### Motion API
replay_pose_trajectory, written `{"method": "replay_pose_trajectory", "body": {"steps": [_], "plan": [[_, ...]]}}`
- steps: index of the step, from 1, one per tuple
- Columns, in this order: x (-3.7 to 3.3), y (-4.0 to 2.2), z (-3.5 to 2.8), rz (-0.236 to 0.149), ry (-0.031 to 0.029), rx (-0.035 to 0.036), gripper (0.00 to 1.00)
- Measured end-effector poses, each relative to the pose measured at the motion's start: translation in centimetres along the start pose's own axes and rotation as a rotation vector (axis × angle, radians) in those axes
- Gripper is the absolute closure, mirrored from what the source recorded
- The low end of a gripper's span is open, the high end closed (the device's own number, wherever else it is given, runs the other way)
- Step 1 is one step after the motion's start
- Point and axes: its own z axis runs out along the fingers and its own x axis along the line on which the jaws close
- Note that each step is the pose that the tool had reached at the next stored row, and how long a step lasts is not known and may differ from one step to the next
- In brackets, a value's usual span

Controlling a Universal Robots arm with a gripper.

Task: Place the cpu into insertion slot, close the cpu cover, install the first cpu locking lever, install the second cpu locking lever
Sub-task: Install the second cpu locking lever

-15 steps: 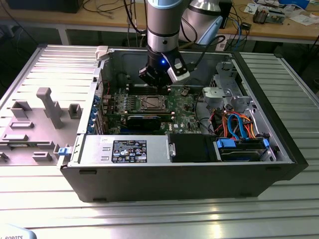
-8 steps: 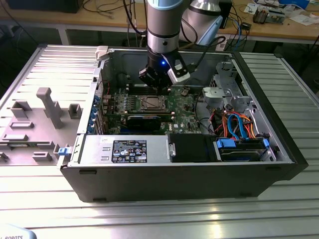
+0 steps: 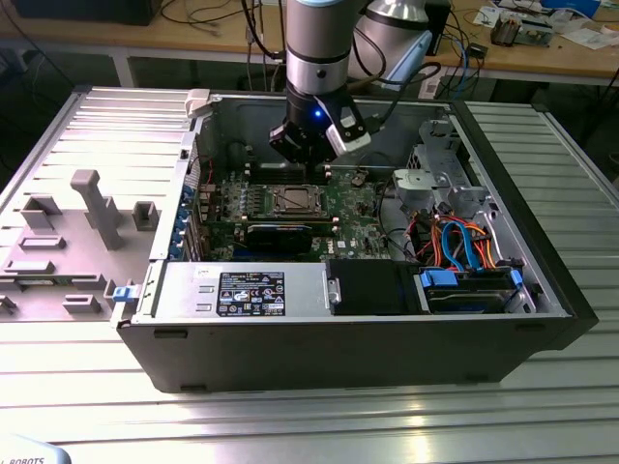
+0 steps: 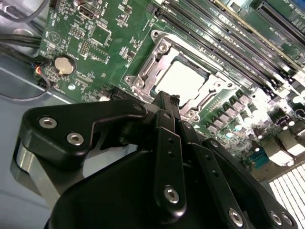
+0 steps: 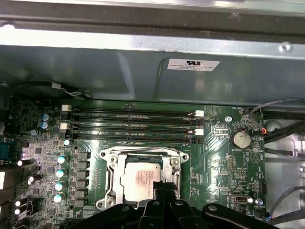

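A big black computer case point(image 3: 348, 338) lies open on a ribbed metal table point(image 3: 290, 425). One robot arm point(image 3: 317, 48) reaches down into it. Inside is one green circuit board point(image 5: 214, 157).

The gripper point(image 3: 302, 145) hangs above the board, just behind the insertion slot point(image 3: 293, 201) in the exterior view. In the second wrist view the gripper's point(image 4: 167, 102) black fingers are pressed close together with nothing between them. Their tips sit just over the near edge of the slot.

The insertion slot point(image 5: 143, 176) is one small square socket with a shiny metal rim. One cpu point(image 4: 185, 78) lies flat inside it, right below and ahead of the gripper. The cpu point(image 5: 139, 181) is a flat square chip with a pale silver-grey top. The cpu cover point(image 4: 147, 69), a thin silver frame with a square window, lies down around the chip.

Past the slot, farther from the gripper, run four long narrow black memory slots point(image 5: 133, 125). One round silver coin battery point(image 5: 240, 139) sits off to one side of the gripper.
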Motion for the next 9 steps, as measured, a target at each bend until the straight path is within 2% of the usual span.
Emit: {"method": "replay_pose_trajectory", "body": {"steps": [5,9], "plan": [[0.01,-0.20,-0.01,0.000,0.0000,-0.0001,0.89],[0.04,-0.96,-0.02,0.000,0.0000,0.0000,0.89]]}}
